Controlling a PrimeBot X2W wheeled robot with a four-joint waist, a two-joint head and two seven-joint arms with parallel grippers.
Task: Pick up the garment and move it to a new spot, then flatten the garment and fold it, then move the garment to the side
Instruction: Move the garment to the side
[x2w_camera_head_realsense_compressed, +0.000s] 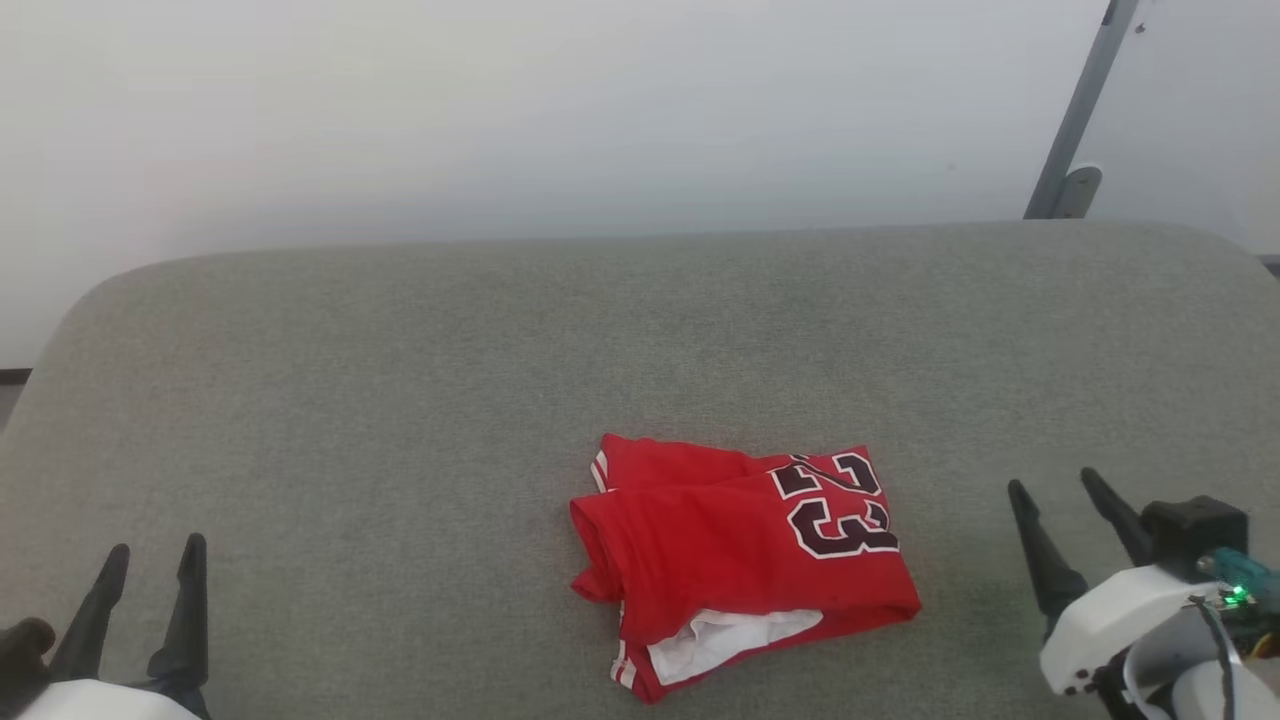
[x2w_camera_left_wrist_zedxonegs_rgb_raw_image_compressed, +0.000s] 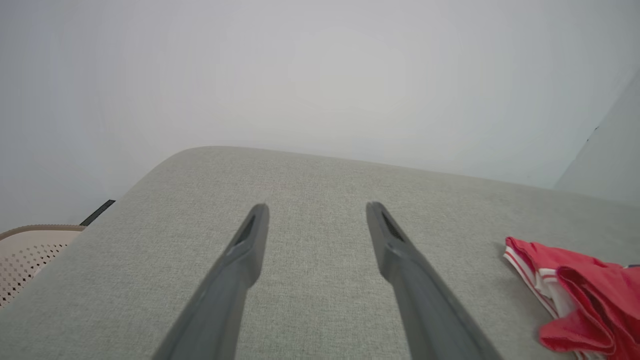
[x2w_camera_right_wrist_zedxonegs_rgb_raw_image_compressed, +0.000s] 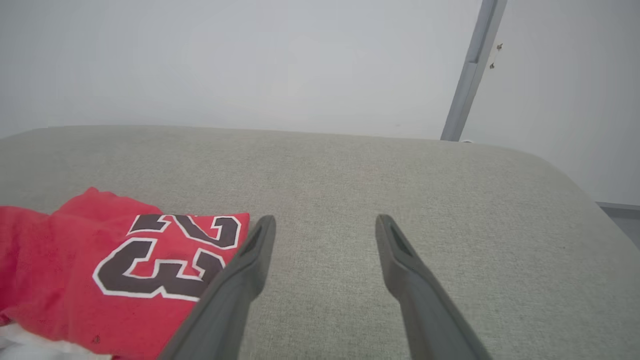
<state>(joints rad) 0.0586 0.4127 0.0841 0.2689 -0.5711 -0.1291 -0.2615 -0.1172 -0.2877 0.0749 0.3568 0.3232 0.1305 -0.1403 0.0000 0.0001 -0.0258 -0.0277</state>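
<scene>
The red T-shirt (x2w_camera_head_realsense_compressed: 740, 560) lies folded in a rumpled bundle on the grey fabric-covered table (x2w_camera_head_realsense_compressed: 400, 400), towards the near edge and a little right of the middle; a dark, white-outlined "23" faces up at its far right corner; white fabric shows at its near edge, and red-and-white stripe trim shows along its left side and at the near left corner

The left claw (x2w_camera_head_realsense_compressed: 157, 545) sits at the lower left of the head view, well apart from the T-shirt; its two dark fingers stand spread wide with bare table between them, holding nothing and touching nothing that can be seen; in its own wrist view the T-shirt lies off to the right

The right claw (x2w_camera_head_realsense_compressed: 1052, 481) sits at the lower right, near the T-shirt's right edge but with a strip of bare table between; its fingers are likewise spread wide and empty; in the right wrist view one finger (x2w_camera_right_wrist_zedxonegs_rgb_raw_image_compressed: 235, 280) crosses in front of the corner bearing the "23"

A pale wall (x2w_camera_head_realsense_compressed: 500, 100) rises behind the table; a grey metal post (x2w_camera_head_realsense_compressed: 1080, 110) leans at the far right; a beige perforated basket (x2w_camera_left_wrist_zedxonegs_rgb_raw_image_compressed: 30, 250) shows past the table's left edge
</scene>
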